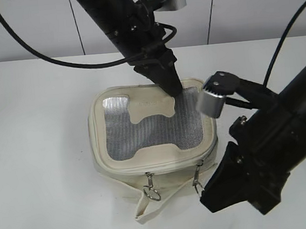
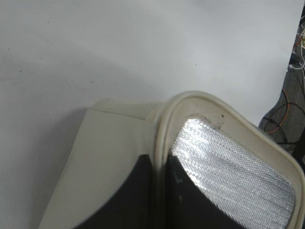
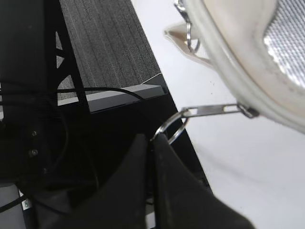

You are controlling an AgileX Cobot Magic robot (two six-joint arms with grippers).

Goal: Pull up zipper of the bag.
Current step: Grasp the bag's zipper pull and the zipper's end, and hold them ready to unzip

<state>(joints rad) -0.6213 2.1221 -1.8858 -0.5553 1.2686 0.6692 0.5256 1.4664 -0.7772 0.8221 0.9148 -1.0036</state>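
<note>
The cream bag (image 1: 106, 165) sits mid-table with its grey mesh window (image 1: 144, 131) facing up. The zipper (image 1: 169, 167) runs along the lid's front edge, with two silver sliders: the left ring pull (image 1: 151, 191) hangs free. My left gripper (image 1: 173, 88) is at the lid's back right corner; in the left wrist view it (image 2: 159, 161) is shut on the lid's piped rim (image 2: 164, 119). My right gripper (image 1: 203, 189) is at the bag's front right. In the right wrist view it (image 3: 153, 139) is shut on the right ring pull (image 3: 172, 125), and the slider tab (image 3: 214, 109) is stretched taut from the bag (image 3: 233, 38).
The white table (image 1: 38, 158) extends around the bag. A loose cream strap (image 1: 146, 208) lies at the bag's front. The table's front edge (image 3: 157, 86) is close behind the right gripper, with dark floor and cables beyond. Black cables hang over the back.
</note>
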